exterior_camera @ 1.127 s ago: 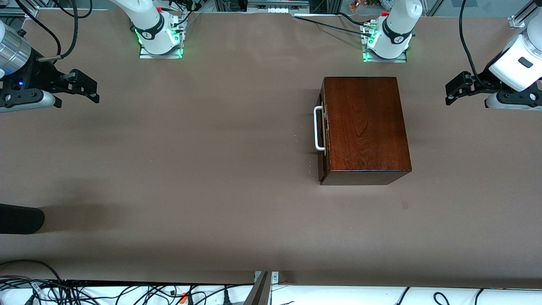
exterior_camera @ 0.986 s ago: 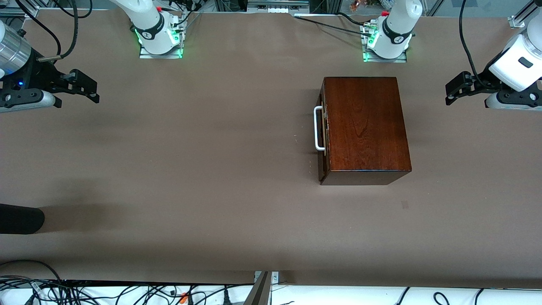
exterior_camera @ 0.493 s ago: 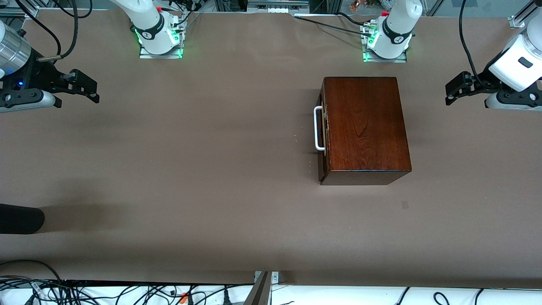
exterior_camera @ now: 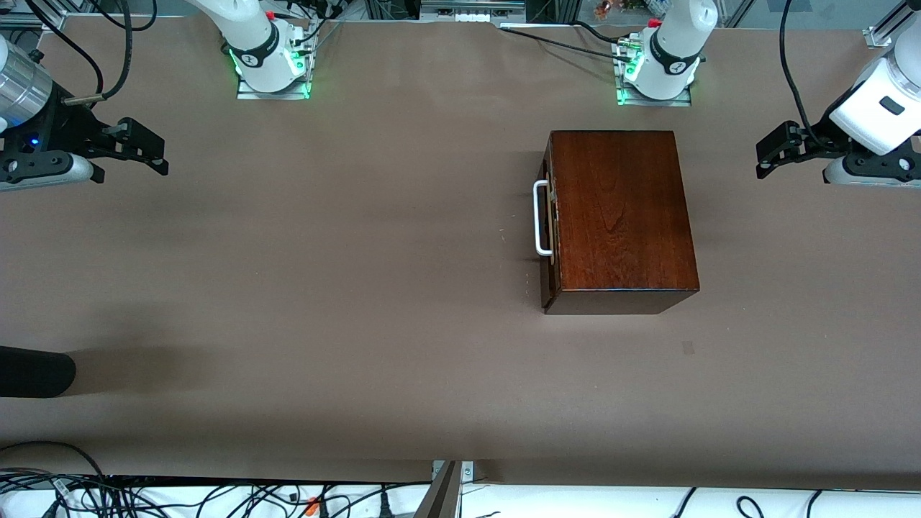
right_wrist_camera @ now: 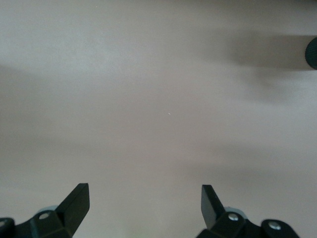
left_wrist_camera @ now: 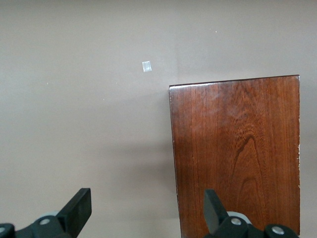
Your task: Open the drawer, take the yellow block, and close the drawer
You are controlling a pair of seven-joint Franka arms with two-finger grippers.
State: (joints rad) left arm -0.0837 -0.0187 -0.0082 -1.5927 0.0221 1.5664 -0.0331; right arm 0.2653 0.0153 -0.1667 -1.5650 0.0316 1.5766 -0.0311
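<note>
The dark reddish-brown wooden box stands toward the left arm's end of the table. Its drawer is shut, and the white bar handle faces the right arm's end. The box top also shows in the left wrist view. The yellow block is hidden. My left gripper hangs open in the air at the left arm's end of the table, apart from the box. My right gripper waits open above the table at the right arm's end, with nothing between its fingers.
A black rounded object reaches in at the table's edge at the right arm's end and also shows in the right wrist view. A small pale patch marks the table nearer the front camera than the box. Cables lie along the near edge.
</note>
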